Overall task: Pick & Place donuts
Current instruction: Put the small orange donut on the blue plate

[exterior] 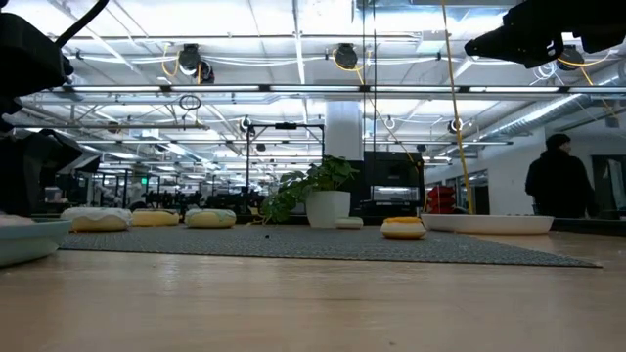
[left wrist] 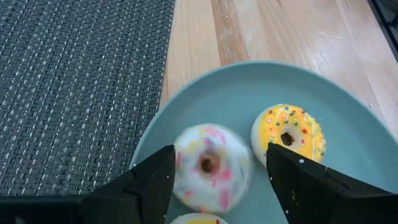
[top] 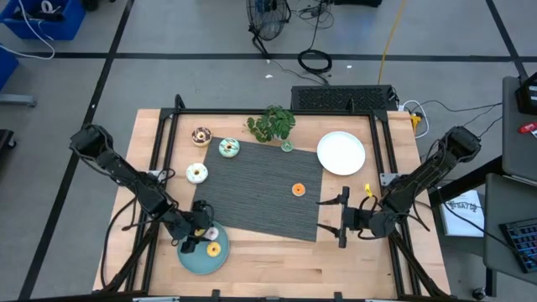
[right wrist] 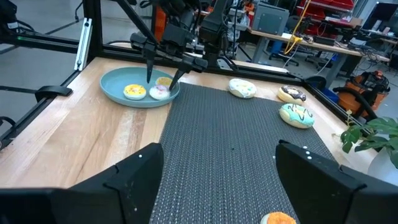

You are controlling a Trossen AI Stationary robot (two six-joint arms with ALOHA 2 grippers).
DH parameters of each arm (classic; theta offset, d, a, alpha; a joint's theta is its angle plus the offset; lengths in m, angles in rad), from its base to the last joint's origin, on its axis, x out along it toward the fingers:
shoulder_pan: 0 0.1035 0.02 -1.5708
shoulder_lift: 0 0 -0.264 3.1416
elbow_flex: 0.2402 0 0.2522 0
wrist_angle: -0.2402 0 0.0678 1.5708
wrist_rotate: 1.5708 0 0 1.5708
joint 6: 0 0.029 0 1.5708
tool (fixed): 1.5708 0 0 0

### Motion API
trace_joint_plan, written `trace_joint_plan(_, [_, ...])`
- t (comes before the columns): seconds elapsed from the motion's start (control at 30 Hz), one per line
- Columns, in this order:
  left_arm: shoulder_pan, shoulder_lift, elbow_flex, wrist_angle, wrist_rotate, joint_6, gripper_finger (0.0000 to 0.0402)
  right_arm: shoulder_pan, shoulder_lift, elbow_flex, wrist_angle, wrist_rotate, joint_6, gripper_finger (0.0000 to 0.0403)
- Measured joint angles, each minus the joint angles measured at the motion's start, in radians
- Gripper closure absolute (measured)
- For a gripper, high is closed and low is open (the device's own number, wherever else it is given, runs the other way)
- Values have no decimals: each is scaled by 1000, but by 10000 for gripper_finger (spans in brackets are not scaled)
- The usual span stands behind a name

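The left end effector (left wrist: 214,180) is hovering over the teal plate (left wrist: 348,99) at the tabletop's near edge, fingers parted around a pink-sprinkled white donut (left wrist: 211,165) lying on it — gripping nothing. A yellow donut (left wrist: 288,132) is sitting beside it. The right end effector (top: 343,217) is waiting open — empty — beside the mat (top: 260,189).

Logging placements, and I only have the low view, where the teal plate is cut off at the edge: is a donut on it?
Observer: Yes. The left wrist view shows a white pink-sprinkled donut on the teal plate, between the left gripper's open jaws.
Operator: Alone there?
Observer: No, a yellow donut lies beside it.
Operator: And the right gripper?
Observer: From above, the right gripper waits open at the mat's right edge, holding nothing.
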Motion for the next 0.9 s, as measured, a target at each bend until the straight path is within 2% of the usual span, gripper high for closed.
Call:
trace_joint_plan(0.2, [0, -3, 0, 4, 3, 39, 149, 0, 0, 0, -1, 0, 0, 115])
trace_joint_plan(0.33, [26, -37, 8, 29, -5, 117, 148, 0, 0, 0, -1, 0, 0, 115])
trace_joint_plan(0.47, [77, -113, 53, 36, -8, 227, 148, 0, 0, 0, 11, 0, -41, 115])
trace_joint_plan(0.63, [163, -270, 92, 26, -17, 439, 149, -11, 0, 0, 132, 0, -148, 115])
trace_joint_plan(0.7, [205, -342, 94, 5, -68, 482, 148, -26, 0, 0, 169, 0, -140, 115])
trace_joint_plan(0.77, [248, -408, 94, -24, -165, 534, 149, -59, 2, 0, 175, -1, -103, 115])
trace_joint_plan(0.83, [283, -464, 94, -53, -250, 518, 148, -118, 10, 0, 154, -4, -71, 115])
trace_joint_plan(0.9, [314, -506, 94, -77, -286, 478, 149, -185, 11, 0, 89, -8, -24, 115])
